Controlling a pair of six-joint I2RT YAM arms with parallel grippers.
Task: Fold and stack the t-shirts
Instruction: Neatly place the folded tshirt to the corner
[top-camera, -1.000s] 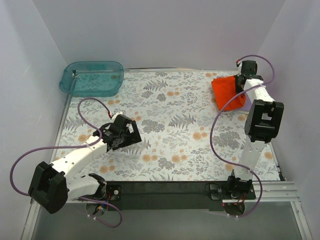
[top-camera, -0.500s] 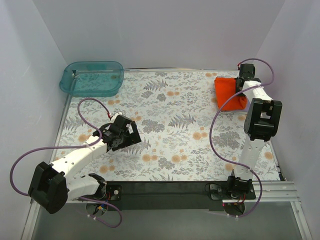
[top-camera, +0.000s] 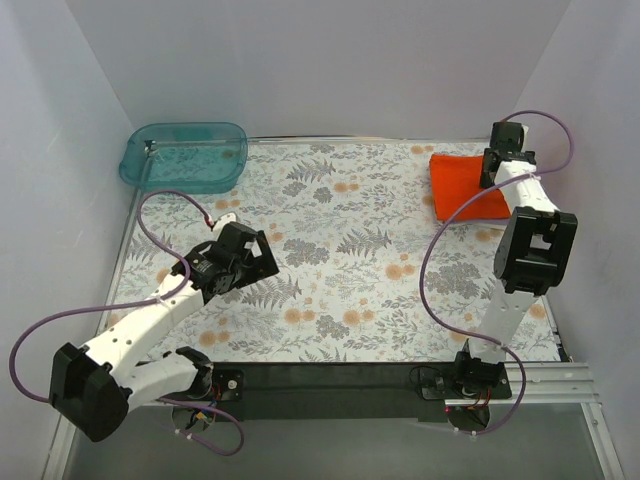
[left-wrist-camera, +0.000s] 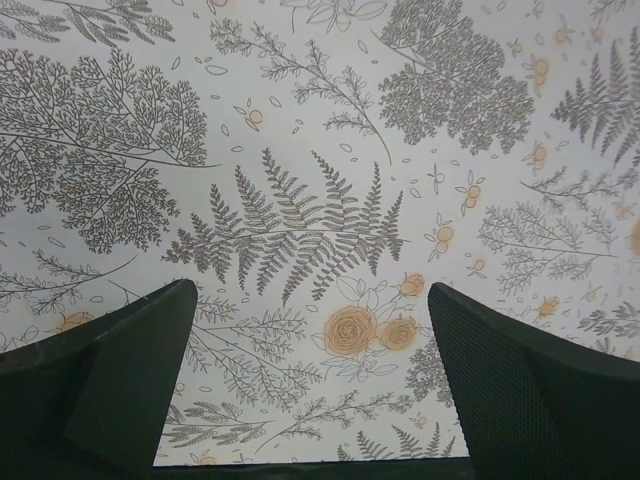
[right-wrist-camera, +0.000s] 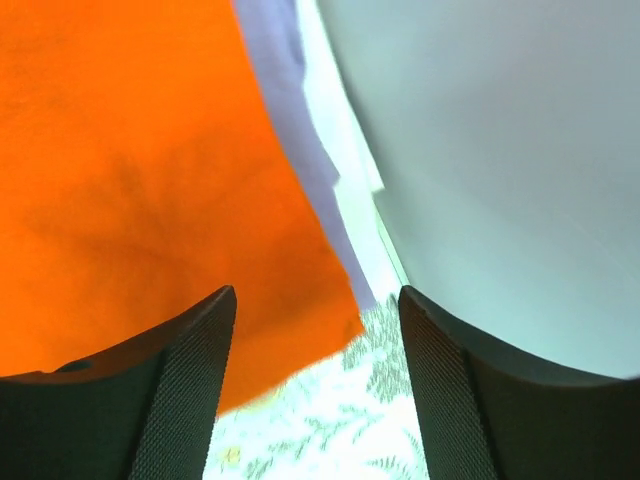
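- The right fingers (right-wrist-camera: 175, 400) are spread wide apart, and nothing is pinched between them.
- The orange t-shirt (right-wrist-camera: 130, 150) lies folded on the bench (right-wrist-camera: 330, 420), ahead of these fingers and off to their left. One corner of it pokes into the gap between them.
- It cannot be told if the fingers touch the cloth.
- Seen from above, the orange t-shirt's long side runs left to right across the bench, a bit tilted.
- The lavender t-shirt (right-wrist-camera: 290, 130) lies under it. It shows as a thin strip along the orange one's right edge, ahead of the gap.
- The left fingers (left-wrist-camera: 130, 380) are spread wide too and hold nothing. The flowery bench shows between them, and both shirts are well apart from them.
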